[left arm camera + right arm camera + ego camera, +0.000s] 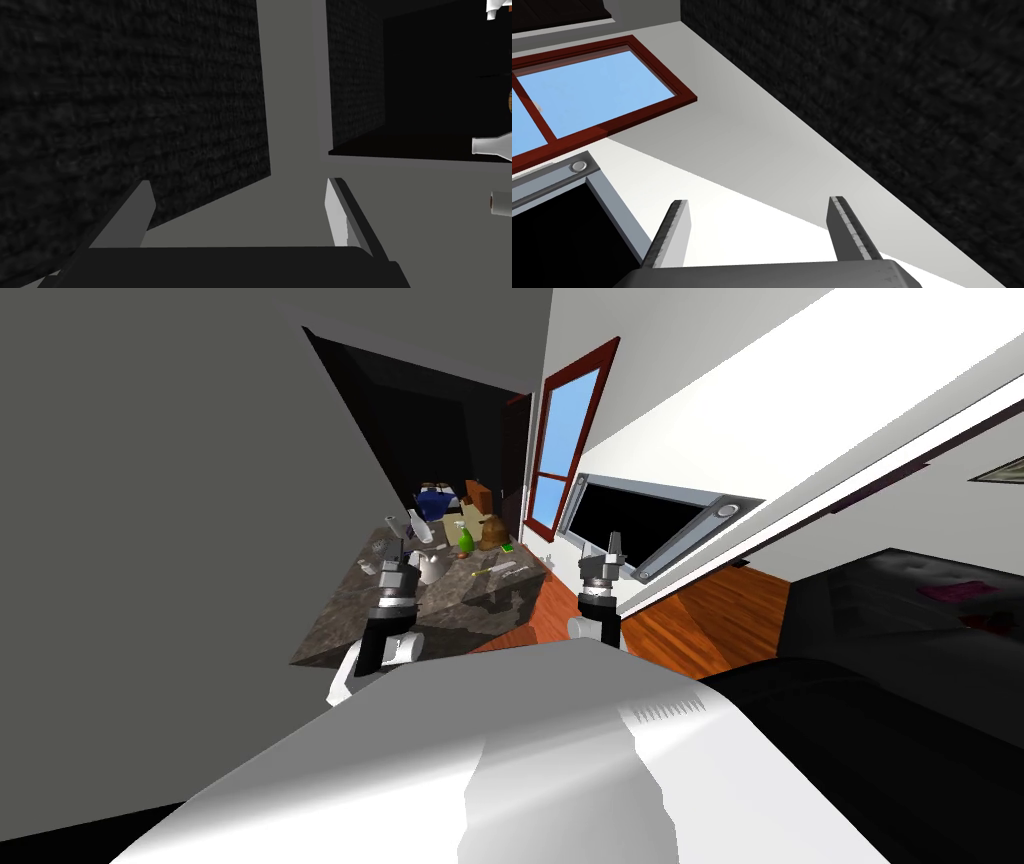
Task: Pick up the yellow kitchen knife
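No readable text, labels, brands, numbers or signs on anything in view.

- Left of centre in the head view, the left forearm (385, 628) is showing white shells, a black sleeve and grey rings.
- The left gripper (240, 212) is showing light grey blade fingers on a dark box.
- The right gripper (759, 230) is showing grey, dark-edged fingers on a grey block.

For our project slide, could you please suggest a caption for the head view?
Left gripper and right gripper raised before a cluttered dark marbled counter, the yellow knife lying on it.
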Available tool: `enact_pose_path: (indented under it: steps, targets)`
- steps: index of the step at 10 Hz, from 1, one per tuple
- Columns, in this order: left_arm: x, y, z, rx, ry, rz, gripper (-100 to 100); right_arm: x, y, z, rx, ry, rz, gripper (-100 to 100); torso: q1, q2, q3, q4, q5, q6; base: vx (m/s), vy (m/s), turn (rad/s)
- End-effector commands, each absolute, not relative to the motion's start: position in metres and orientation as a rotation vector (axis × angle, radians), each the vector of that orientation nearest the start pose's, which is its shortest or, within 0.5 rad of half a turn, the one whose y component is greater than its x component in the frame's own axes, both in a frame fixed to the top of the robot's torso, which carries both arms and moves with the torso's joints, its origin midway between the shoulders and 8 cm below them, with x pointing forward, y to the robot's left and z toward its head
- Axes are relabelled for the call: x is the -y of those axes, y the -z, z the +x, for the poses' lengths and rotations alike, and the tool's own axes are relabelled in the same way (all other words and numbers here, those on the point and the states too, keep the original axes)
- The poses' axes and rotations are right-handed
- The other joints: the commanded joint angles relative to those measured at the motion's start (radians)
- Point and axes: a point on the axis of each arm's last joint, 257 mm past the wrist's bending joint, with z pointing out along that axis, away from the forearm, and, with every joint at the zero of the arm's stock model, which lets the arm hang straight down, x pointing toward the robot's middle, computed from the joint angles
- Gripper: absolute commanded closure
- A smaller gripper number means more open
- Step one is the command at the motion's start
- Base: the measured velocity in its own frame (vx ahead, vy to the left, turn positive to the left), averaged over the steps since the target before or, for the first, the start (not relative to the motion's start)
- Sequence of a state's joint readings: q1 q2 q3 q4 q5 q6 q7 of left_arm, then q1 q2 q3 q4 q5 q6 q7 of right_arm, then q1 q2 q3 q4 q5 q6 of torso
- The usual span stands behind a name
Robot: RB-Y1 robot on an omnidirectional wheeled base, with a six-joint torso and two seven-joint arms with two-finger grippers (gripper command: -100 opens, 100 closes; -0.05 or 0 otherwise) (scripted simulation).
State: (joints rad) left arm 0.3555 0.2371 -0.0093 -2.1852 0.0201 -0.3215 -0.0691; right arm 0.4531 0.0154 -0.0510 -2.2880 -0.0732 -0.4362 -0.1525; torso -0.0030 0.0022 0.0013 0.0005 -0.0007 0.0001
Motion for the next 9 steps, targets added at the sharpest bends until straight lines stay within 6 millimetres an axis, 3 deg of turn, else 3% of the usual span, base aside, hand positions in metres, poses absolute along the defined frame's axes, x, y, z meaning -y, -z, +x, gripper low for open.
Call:
enact_pose_path:
  steps: [1,9]
  targets:
    - [-0.257,0.014,0.421,-0.951,1.246,-0.576,-100,0.302,-0.032,0.351,-0.511,-1.455,0.773,0,0.000,0.000,0.000,0.000,0.000,0.000,-0.040,-0.063,0.060]
    - [-0.275,0.036,0.492,-1.074,1.226,-0.634,-100,0.302,-0.032,0.351,-0.511,-1.455,0.773,0,-0.001,-0.001,-0.001,0.000,0.000,0.000,-0.030,-0.060,0.027]
